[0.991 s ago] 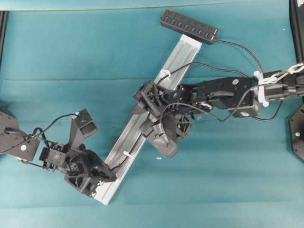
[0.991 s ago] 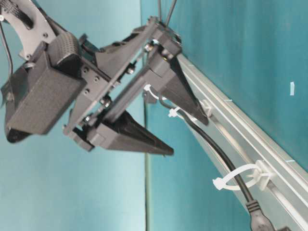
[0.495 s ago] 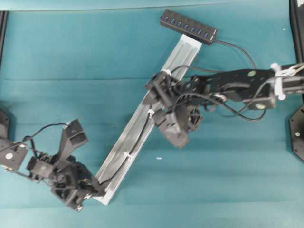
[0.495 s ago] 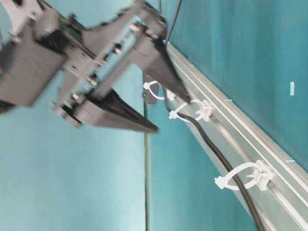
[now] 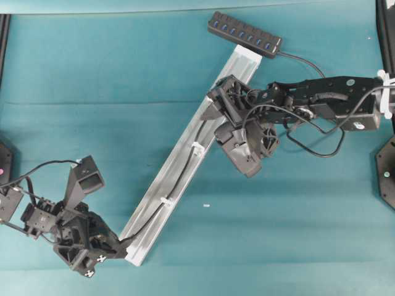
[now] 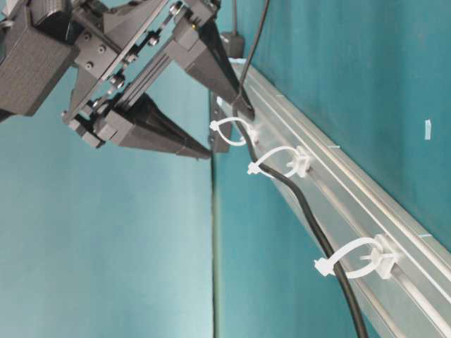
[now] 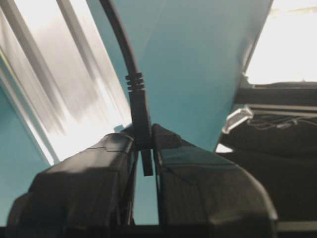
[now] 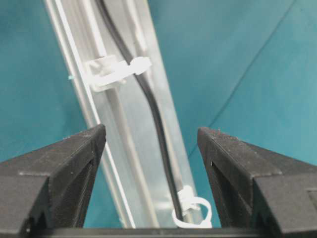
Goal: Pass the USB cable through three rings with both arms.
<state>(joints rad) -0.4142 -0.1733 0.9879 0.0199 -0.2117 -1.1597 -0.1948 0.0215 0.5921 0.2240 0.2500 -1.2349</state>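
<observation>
The USB cable (image 5: 179, 179) lies along the silver rail (image 5: 242, 65), running from the black hub (image 5: 245, 34) to the rail's lower end. In the table-level view it passes through all three rings (image 6: 229, 132) (image 6: 278, 163) (image 6: 356, 259). My left gripper (image 5: 123, 242) is just off the rail's lower end, shut on the cable's plug (image 7: 140, 116), which stands pinched between the fingertips (image 7: 119, 144). Above the rail's upper part hangs my right gripper (image 5: 216, 103), open and holding nothing. Its view looks down on the cable (image 8: 158, 124) and two rings (image 8: 116, 72) (image 8: 193, 213).
A teal cloth covers the table. A small white scrap (image 5: 206, 205) lies right of the rail. The right arm's own wiring (image 5: 321, 132) loops beside its forearm. A black frame post (image 5: 386, 24) stands at the right edge.
My left gripper has pulled the plug down and left past the rail's end, drawing the cable straighter along the rail. The right gripper, still open, has moved up the rail toward the hub.
</observation>
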